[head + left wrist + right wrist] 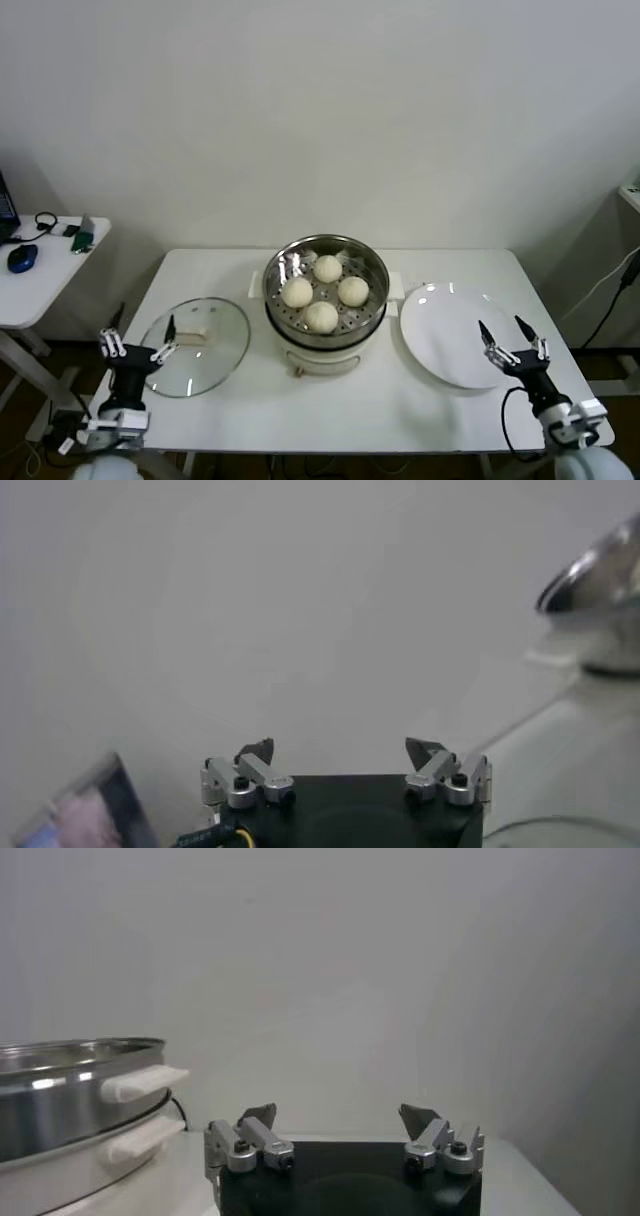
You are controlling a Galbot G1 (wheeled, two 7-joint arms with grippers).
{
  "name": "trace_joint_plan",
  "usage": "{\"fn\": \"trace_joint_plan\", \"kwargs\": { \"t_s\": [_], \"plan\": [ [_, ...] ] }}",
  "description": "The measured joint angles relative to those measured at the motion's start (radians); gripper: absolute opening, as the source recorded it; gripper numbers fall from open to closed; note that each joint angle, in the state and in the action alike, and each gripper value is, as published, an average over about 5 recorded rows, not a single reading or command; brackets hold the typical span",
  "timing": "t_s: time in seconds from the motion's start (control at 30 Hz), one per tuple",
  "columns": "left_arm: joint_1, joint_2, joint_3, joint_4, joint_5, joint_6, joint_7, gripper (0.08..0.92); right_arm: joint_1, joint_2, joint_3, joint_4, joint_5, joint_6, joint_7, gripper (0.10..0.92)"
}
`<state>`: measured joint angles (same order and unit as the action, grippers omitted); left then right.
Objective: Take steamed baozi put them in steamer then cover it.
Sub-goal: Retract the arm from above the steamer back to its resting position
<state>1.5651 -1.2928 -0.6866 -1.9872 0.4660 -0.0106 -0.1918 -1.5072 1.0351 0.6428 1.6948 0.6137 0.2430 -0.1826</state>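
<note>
- The left gripper [137, 342] hovered at the table's near left edge with its fingers spread wide and nothing between them; the right gripper [514, 342] hovered over the near rim of the white plate [440, 335], equally wide and empty.
- Just beyond the left gripper, the glass cover [196, 346] lay flat on the table [330, 405], its cream handle [196, 338] facing up (a low, narrow target). A pinch landing off-centre could have skidded the lid or let it tip on lifting.
- Farther in, the steamer [325, 300] held all four baozi [325, 293] on its perforated tray, so only covering looked left to do.
- A tilted lid might have struck the steel rim, pressed a bun, or nudged the pot toward the plate just beside it.
</note>
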Motion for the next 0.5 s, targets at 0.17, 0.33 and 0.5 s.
{"fn": "trace_joint_plan", "kwargs": {
  "t_s": [0.17, 0.33, 0.5],
  "plan": [
    [0.002, -0.002, 0.005, 0.065, 0.273, -0.059, -0.089, 0.823, -0.028, 0.067, 0.001, 0.008, -0.025, 0.033, 0.006, 0.823],
    [-0.021, -0.002, 0.012, 0.165, 0.512, -0.117, -0.149, 0.823, -0.052, 0.112, 0.002, 0.021, -0.045, 0.046, 0.012, 0.823],
    [-0.059, 0.009, 0.017, 0.269, 0.669, -0.152, -0.174, 0.823, -0.07, 0.147, 0.006, 0.037, -0.064, 0.05, 0.02, 0.823]
  ]
}}
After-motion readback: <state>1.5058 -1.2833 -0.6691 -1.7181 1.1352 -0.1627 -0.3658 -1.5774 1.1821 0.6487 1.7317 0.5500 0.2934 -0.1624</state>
